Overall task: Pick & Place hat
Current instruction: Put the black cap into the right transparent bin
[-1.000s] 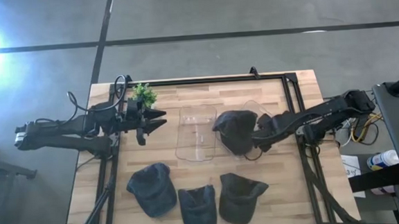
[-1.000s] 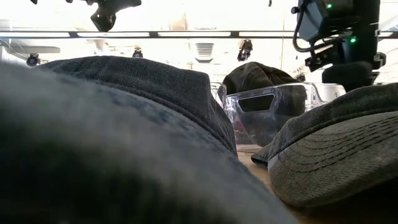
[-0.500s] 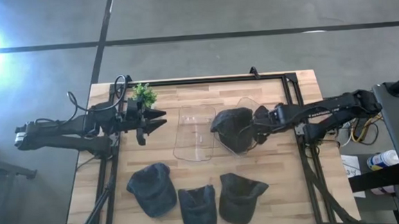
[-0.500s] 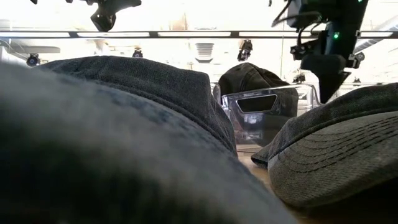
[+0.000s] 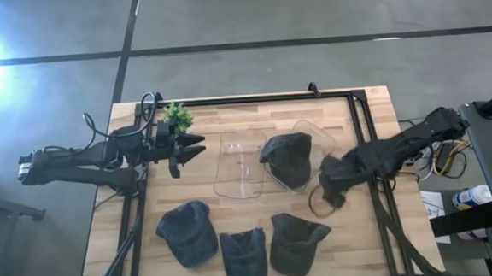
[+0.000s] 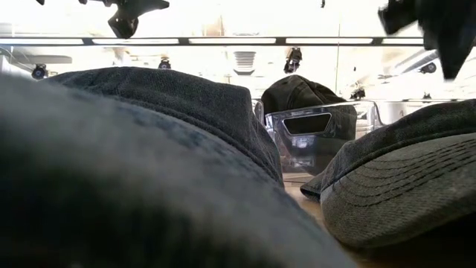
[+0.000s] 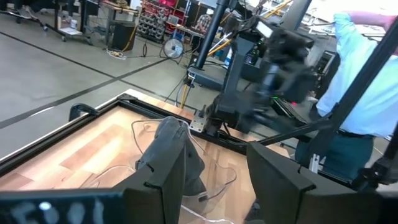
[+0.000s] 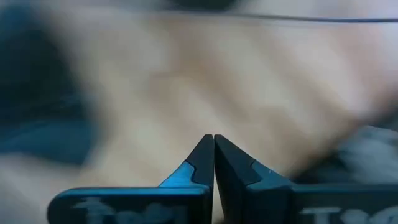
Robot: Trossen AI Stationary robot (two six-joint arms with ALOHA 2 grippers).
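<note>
A dark hat (image 5: 288, 159) sits crown-up in a clear plastic bin (image 5: 314, 138) at the table's middle; the low view shows the hat (image 6: 301, 93) sticking up over the bin's wall (image 6: 312, 141). My right gripper (image 5: 330, 193) hangs shut, pointing down, to the near right of the bin and clear of the hat; its wrist view shows the shut gripper (image 8: 213, 140) over blurred wood. My left gripper (image 5: 193, 146) stands open and level at the far left, facing the hat (image 7: 171, 155), and holds nothing.
A second clear bin (image 5: 241, 166) lies left of the first. Three more dark hats (image 5: 188, 233) (image 5: 245, 256) (image 5: 297, 242) lie along the near edge. A small green plant (image 5: 176, 116) stands at the far left. A person in a light shirt (image 7: 367, 81) stands beyond the table.
My right gripper, shut throughout, has come away from the hat in the bin, risen, and swung toward the table's near right, turning as it went. The hat has stayed in the bin, which has shifted slightly. My left arm has kept still.
</note>
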